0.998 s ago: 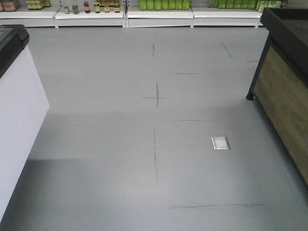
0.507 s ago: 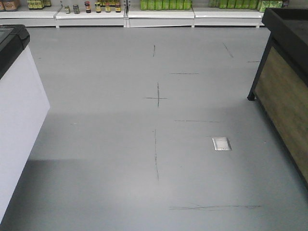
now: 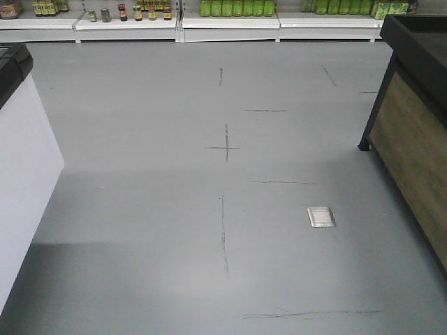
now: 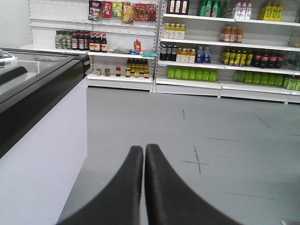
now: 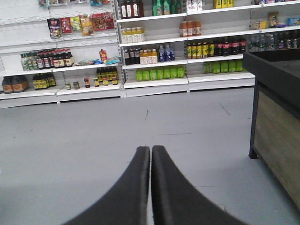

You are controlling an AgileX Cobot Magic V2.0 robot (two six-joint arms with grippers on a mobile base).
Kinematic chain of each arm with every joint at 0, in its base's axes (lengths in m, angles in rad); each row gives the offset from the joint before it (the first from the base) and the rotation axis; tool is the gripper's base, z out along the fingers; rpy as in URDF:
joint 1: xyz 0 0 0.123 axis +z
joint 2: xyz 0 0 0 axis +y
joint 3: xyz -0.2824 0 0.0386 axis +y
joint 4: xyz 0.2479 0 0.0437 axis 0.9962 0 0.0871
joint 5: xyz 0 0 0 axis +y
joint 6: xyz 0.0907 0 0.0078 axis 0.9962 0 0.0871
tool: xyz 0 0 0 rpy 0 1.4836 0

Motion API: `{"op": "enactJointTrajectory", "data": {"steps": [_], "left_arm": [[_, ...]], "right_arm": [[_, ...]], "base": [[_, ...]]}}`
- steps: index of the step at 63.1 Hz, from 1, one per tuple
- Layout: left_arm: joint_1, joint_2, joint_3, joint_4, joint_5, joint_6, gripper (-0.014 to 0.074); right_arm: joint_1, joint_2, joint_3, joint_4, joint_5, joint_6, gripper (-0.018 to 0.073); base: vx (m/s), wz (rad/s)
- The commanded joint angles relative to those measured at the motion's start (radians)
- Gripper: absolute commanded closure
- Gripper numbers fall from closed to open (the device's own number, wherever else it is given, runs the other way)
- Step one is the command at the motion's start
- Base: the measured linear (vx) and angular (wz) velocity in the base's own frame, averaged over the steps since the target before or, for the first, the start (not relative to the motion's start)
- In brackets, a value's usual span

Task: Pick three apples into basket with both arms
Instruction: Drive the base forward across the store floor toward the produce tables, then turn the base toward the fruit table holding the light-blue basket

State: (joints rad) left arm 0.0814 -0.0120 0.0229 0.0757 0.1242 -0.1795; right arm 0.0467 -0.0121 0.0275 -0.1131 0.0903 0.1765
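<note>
No apples and no basket show in any view. My left gripper (image 4: 144, 148) is shut, its two black fingers pressed together with nothing between them, pointing across grey shop floor. My right gripper (image 5: 150, 149) is shut in the same way and holds nothing. Neither gripper appears in the front view, which shows only floor and shop fittings.
A white chest freezer with a black top (image 3: 21, 160) stands at the left. At the right is a wood-panelled display stand with a black frame (image 3: 412, 132). Stocked shelves (image 3: 230, 21) line the far wall. A small metal floor plate (image 3: 320, 216) lies right of centre.
The front view has shifted: the freezer at the left has slid further out of frame and the floor marks and plate have moved slightly down, so the base is moving.
</note>
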Motion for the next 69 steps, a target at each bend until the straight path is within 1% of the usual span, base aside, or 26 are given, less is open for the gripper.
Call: {"op": "enactJointTrajectory", "data": {"steps": [1, 16, 45, 69], "left_arm": [[0.001, -0.016, 0.009, -0.002, -0.076, -0.002, 0.0603], [0.001, -0.016, 0.009, -0.002, -0.076, -0.002, 0.0603], [0.001, -0.016, 0.009, -0.002, -0.076, -0.002, 0.0603], [0.001, -0.016, 0.009, -0.002, -0.076, -0.002, 0.0603]], "right_arm": [[-0.007, -0.013, 0.014, -0.010, -0.077, -0.001, 0.0564], [-0.007, -0.013, 0.014, -0.010, -0.077, -0.001, 0.0564], [-0.007, -0.013, 0.014, -0.010, -0.077, -0.001, 0.0564], [-0.007, -0.013, 0.014, -0.010, -0.077, -0.001, 0.0564]], "base": [[0.16, -0.10], [0.15, -0.07], [0.20, 0.08], [0.23, -0.09]]}}
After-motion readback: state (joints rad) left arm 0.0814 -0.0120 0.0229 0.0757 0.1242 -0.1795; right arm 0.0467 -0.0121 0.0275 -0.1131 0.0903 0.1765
